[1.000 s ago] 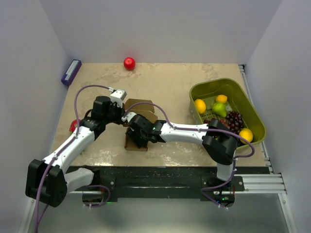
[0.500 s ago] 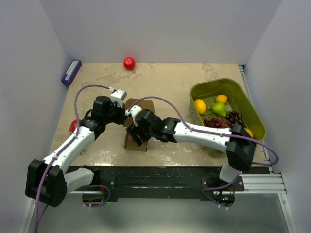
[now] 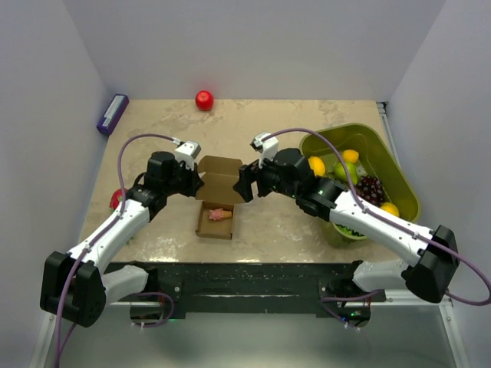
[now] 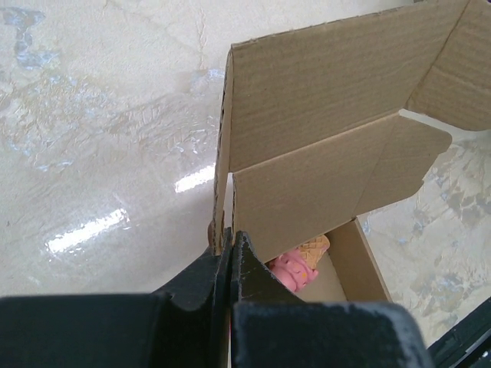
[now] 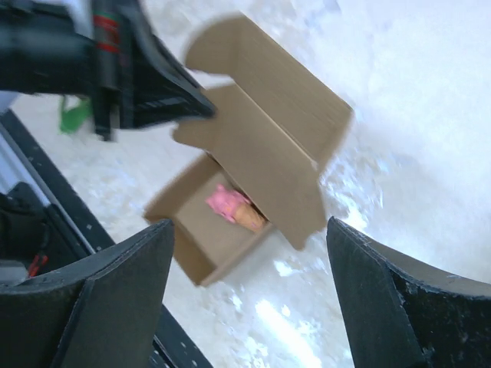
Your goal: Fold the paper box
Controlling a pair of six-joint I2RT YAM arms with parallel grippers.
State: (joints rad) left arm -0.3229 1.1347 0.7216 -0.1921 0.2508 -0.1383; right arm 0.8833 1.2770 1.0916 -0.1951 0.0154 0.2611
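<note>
Top external view: the paper box (image 3: 217, 208) sits on the table (image 3: 268, 130) left of centre, near its near edge, with its lid flap raised on the far side. The left fingers (image 3: 197, 182) are clenched on the box's left cardboard edge. The right fingers (image 3: 244, 184) are spread wide, grasping nothing, just beside the lid's right edge. Inside the box lies a pink ice-cream toy (image 3: 220, 215). A green basket (image 3: 337, 135) at the table's right edge holds lemons (image 3: 316, 167) and grapes (image 3: 370, 186)
</note>
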